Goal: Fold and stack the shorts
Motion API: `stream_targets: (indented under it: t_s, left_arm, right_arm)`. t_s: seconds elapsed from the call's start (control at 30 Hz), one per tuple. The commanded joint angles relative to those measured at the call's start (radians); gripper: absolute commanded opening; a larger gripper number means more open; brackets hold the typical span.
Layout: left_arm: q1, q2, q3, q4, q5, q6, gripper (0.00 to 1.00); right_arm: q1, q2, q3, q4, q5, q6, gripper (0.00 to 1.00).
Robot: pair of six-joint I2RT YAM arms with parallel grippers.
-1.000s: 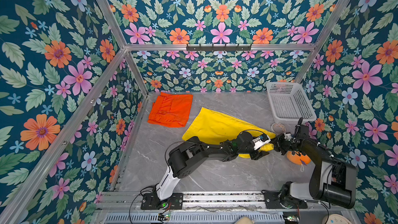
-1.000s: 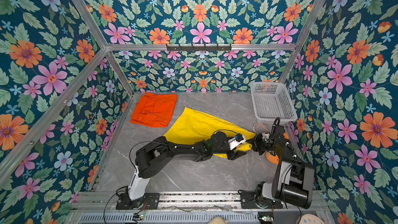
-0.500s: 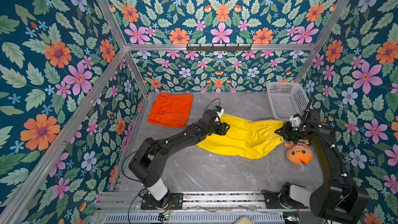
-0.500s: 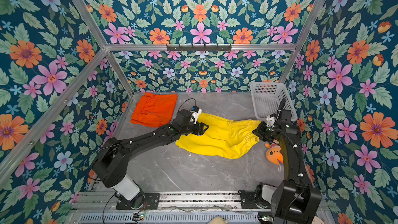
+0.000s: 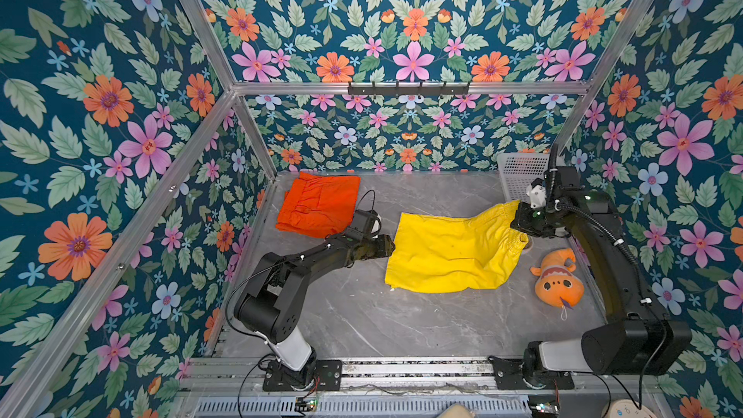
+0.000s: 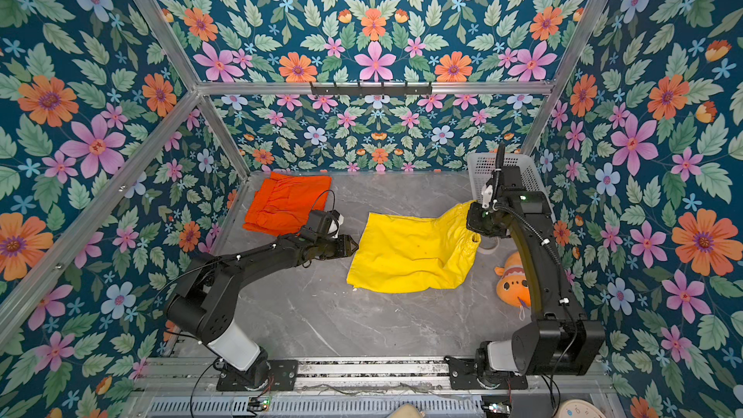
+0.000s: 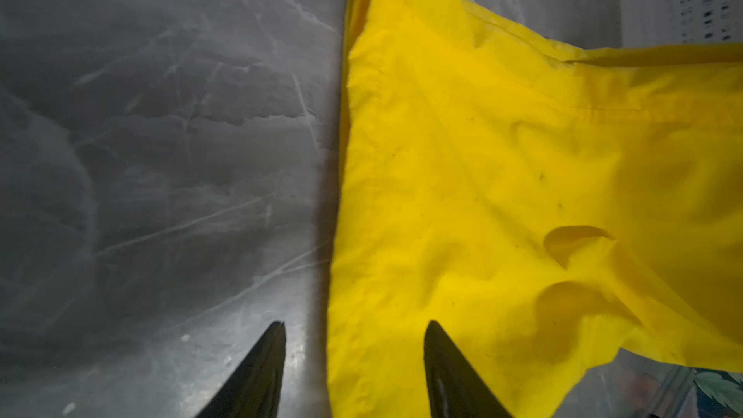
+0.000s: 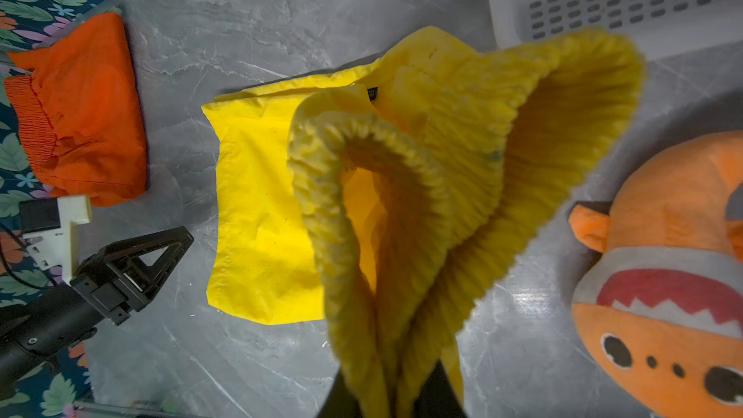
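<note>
Most likely a robotics lab test cell rather than a home. Floral-printed panels (image 5: 100, 114) sit in a bare aluminium frame (image 5: 289, 88) around a grey marble-look tabletop (image 5: 382, 323). At 6 o'clock, a black left arm (image 5: 305, 259) and right arm (image 5: 615, 267) are bolted to a metal rail (image 5: 414, 369). A hook rack (image 5: 408, 89) hangs at 12 o'clock, and a white perforated basket (image 5: 518, 174) stands at 2 o'clock.

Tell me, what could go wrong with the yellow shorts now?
1. The right gripper pinches only a bunched bit of waistband on the yellow shorts; the thin fabric might slip out.
2. The left gripper is open across the hem edge; closing there might catch one layer only, leaving a crooked fold.
3. The plush fish lies close by; swinging fabric might drag it.
</note>
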Motion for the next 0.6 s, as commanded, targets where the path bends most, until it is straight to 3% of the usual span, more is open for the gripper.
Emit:
stream_targets:
  t_s: [0.0,0.27,0.43,0.57]
  left_arm:
    - [0.003,0.034,-0.008,0.058,0.075,-0.03,0.54]
    - [0.002,0.087,-0.052,0.169,0.137,-0.083,0.46]
    - [0.002,0.112,-0.072,0.203,0.14,-0.091,0.32]
    - [-0.003,0.135,-0.079,0.231,0.151,-0.1,0.27]
  right_arm:
    - [0.044,0.027,0.05,-0.037,0.1,-0.014,0.14]
    - [0.228,0.119,0.158,-0.068,0.25,0.019,0.13]
    - [0.351,0.196,0.226,-0.097,0.363,0.042,0.13]
    - [0.465,0.298,0.307,-0.153,0.492,0.043,0.12]
